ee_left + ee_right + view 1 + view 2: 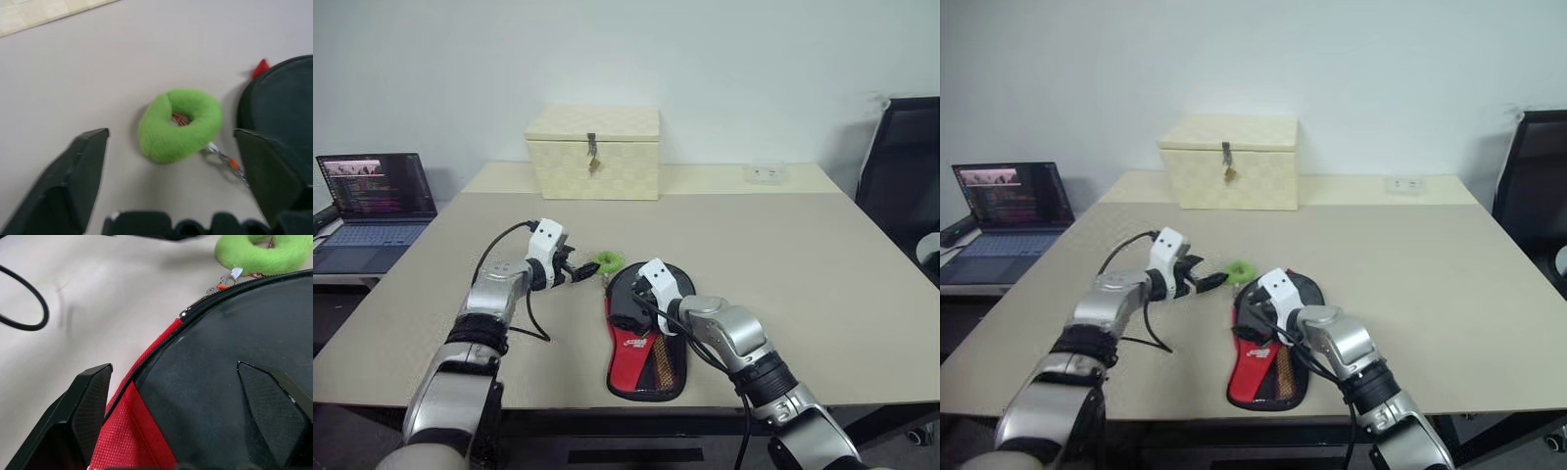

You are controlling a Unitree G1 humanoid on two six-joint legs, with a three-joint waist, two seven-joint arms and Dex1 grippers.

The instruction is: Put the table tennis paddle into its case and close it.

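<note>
The case (643,360) lies flat on the table, black round part away from me, red mesh end toward me. Its green ring (608,260) rests on the table at the round end's left, tied to the zip pull (222,281). My left gripper (590,271) is open just left of the ring; in the left wrist view the ring (180,125) sits ahead of its spread fingers. My right gripper (628,304) is open low over the black round part (234,333), fingers straddling its left edge. The table tennis paddle is hidden.
A cream woven box (594,152) with a latch stands at the table's back. An open laptop (374,201) sits on a side table to the left, and a black chair (906,166) stands at the right. A black cable (524,313) loops beside my left wrist.
</note>
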